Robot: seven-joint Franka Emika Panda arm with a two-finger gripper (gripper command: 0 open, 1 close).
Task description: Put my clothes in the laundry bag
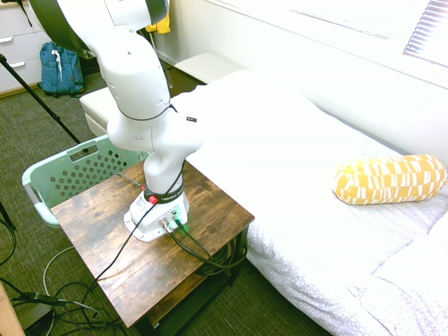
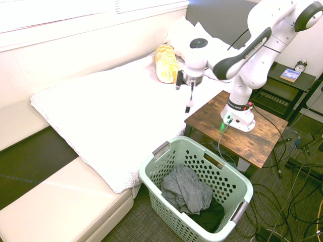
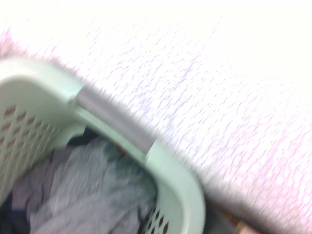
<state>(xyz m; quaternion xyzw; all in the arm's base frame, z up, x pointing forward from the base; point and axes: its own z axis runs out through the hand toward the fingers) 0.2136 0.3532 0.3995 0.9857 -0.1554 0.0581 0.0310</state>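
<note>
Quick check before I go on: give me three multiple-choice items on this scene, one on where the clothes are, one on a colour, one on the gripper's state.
1. Where is the grey garment?
A. on the bed
B. in the laundry basket
C. on the wooden table

2. What colour is the laundry basket?
A. pale mint green
B. red
C. black

3. What is the gripper doing?
A. holding the grey garment
B. gripping the pillow
C. holding nothing, hanging above the bed

Answers:
1 B, the garment lies inside the perforated walls.
2 A, rim and sides are pale green.
3 C, nothing hangs from it over the white bed.
</note>
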